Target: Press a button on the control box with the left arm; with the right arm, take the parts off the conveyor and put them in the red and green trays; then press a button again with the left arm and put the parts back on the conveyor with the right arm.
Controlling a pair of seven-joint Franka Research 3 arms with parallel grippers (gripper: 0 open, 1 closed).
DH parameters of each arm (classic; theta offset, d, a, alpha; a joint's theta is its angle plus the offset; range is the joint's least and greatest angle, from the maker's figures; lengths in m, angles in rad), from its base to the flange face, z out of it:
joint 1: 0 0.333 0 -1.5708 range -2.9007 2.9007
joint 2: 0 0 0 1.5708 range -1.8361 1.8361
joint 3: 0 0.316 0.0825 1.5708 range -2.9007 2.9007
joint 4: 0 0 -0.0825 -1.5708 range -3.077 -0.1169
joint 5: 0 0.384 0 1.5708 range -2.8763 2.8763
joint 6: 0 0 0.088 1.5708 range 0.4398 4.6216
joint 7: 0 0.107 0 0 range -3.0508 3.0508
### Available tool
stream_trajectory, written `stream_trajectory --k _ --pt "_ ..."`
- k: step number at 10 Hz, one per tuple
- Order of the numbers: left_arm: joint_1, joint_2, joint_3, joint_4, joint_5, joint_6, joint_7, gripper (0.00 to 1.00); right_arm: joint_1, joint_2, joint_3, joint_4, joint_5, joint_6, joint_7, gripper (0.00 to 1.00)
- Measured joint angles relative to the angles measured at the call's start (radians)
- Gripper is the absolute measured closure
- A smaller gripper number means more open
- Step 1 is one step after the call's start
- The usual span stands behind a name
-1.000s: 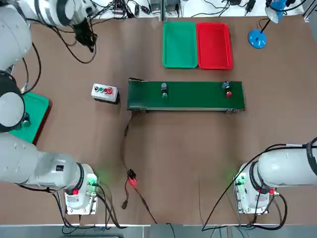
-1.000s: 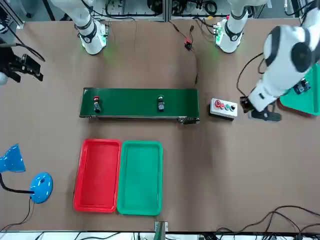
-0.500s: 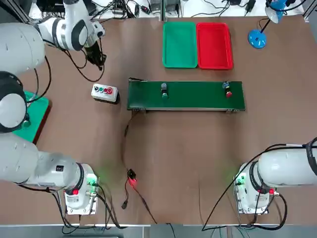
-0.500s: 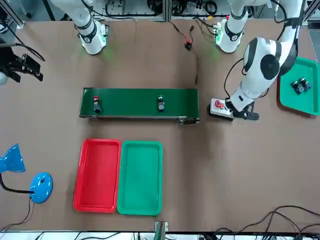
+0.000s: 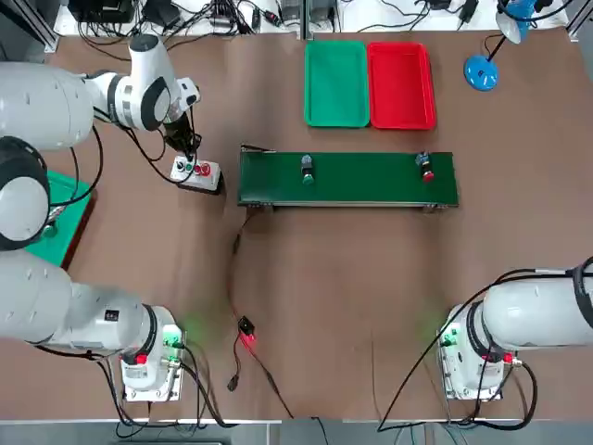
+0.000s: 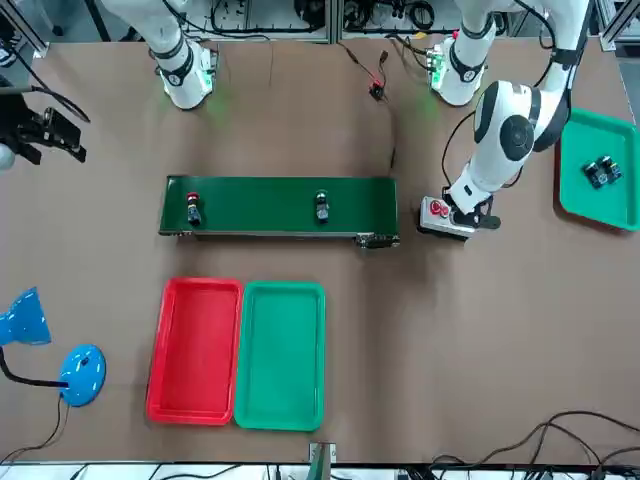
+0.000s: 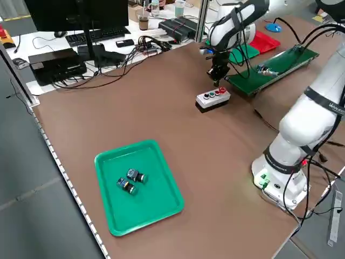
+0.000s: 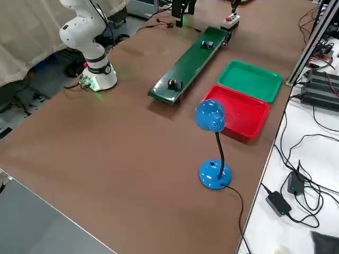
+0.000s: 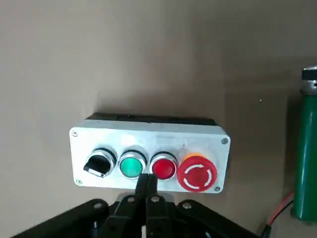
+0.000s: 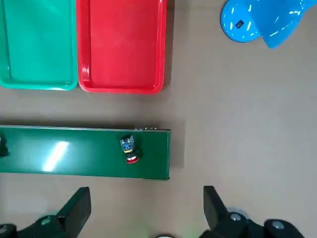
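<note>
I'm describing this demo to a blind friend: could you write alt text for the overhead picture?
The left gripper, fingers shut, hovers over a small control box beside a long green conveyor carrying two small parts. Beyond the conveyor lie an empty green tray and red tray; a blue lamp stands at the far right.

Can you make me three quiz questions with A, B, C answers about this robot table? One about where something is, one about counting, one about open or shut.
1. Where is the left gripper?
A. Over the red tray
B. Over the control box
C. Over the lamp

2. How many parts lie on the conveyor?
A. Two
B. Four
C. None

3. How are the right gripper's fingers?
A. Shut on a part
B. Shut on nothing
C. Open

Answers: 1 B, its closed fingertips point at the box's buttons. 2 A, one part and another part sit on the belt. 3 C, its fingers stand wide apart.
</note>
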Motion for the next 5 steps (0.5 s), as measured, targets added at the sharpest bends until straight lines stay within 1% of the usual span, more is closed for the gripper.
stream_trajectory --k 5 --pt "-0.003 0.001 -0.005 -0.026 0.0 0.0 0.0 0.99 0.0 0.0 0.0 0.0 0.0 0.0 0.0 0.0"
